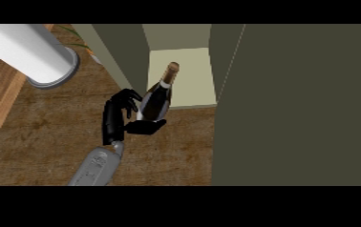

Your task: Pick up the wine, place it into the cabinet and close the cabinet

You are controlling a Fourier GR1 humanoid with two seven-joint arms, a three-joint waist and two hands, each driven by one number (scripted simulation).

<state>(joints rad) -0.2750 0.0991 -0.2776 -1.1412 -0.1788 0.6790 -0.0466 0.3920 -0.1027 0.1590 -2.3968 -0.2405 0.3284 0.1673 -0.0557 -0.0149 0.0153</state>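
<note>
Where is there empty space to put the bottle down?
Inside the cabinet, the pale shelf right of the wine bottle is bare. The brown counter below the left hand is bare too. Top left is crowded by the white cylinder.

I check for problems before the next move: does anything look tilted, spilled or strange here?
Nothing is spilled or damaged. The wine bottle leans, neck toward the open cabinet, only because the left robot hand holds it there.
</note>
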